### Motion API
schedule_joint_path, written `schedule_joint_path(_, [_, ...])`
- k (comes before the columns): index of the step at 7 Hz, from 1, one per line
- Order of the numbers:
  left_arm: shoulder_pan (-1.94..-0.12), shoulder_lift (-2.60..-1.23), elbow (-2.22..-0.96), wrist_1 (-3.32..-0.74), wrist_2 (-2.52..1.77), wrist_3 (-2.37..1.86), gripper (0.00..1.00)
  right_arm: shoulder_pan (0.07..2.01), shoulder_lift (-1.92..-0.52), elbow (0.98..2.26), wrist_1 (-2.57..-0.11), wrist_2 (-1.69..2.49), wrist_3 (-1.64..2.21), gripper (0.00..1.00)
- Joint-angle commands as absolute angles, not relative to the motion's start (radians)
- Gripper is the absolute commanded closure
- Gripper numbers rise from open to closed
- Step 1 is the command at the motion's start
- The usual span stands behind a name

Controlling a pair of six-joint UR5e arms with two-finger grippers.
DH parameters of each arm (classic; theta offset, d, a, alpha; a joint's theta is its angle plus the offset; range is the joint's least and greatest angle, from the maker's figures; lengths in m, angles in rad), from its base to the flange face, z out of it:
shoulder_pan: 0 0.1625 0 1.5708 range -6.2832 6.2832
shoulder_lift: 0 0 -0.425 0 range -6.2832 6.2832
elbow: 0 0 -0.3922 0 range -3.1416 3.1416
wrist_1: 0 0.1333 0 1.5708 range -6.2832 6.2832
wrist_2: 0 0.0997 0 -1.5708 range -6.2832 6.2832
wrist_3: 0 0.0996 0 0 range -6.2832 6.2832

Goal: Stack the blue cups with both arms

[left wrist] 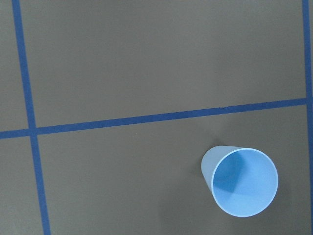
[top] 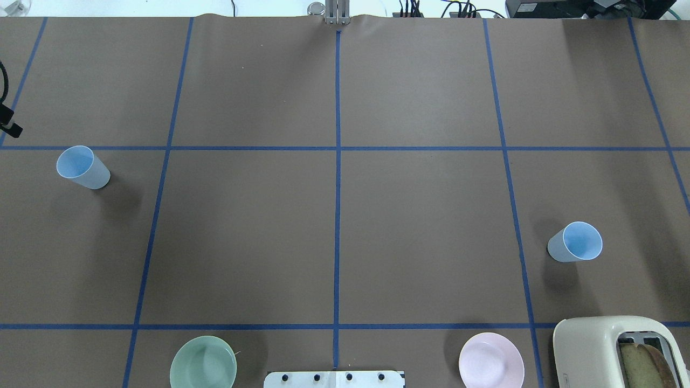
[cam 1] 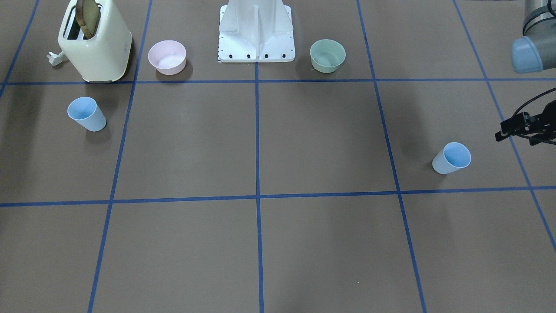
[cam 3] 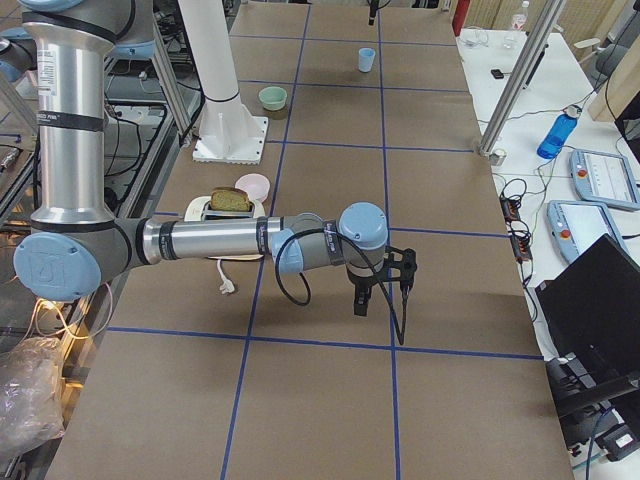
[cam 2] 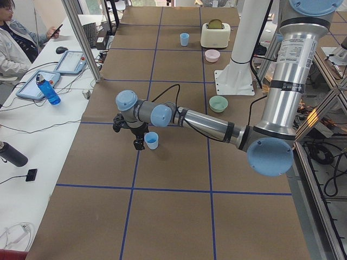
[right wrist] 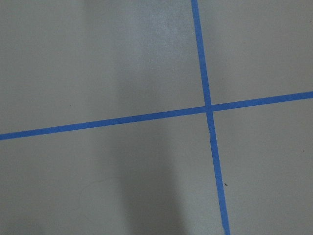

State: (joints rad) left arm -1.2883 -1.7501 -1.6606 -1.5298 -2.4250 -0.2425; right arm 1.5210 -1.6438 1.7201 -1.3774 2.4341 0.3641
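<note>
near the toaster [top: 590, 350] stood one blue cup [top: 575, 242]; farther out, the other blue cup [top: 82, 167] stood just beside the left gripper [cam 2: 139, 143]. light, thin plastic, i judged: pinch the rim gently. finger spread on it and the right gripper [cam 3: 360, 305] couldn't be told.

Pale-blue tapered plastic cup [top: 82, 167] upright far left; second pale-blue cup [top: 575, 242] upright right, well apart. Mint-green bowl [top: 203, 362], pink bowl [top: 491, 360], cream toaster [top: 590, 350] along brown worktop [top: 420, 231] near edge.
</note>
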Motion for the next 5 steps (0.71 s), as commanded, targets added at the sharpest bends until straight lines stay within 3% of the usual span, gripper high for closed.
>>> schedule_joint_path(1, [-1.26, -1.779, -1.606, -1.573, -2.425, -0.25, 0.02, 1.511, -1.654, 1.739, -1.325, 2.454, 0.405, 0.0])
schedule_joint_path(2, [-1.249, -1.789, -1.554, -1.636, -2.424, -0.255, 0.02, 1.44, -1.655, 1.787, -1.303, 2.415, 0.423, 0.01])
schedule_joint_path(4, [-1.217, -1.801, -1.534, -1.669, -2.424, -0.288, 0.02, 1.352, -1.666, 1.866, -1.295, 2.411, 0.482, 0.15])
schedule_joint_path(5, [-1.207, -1.801, -1.537, -1.674, -2.424, -0.288, 0.02, 1.3, -1.672, 1.896, -1.295, 2.404, 0.482, 0.15])
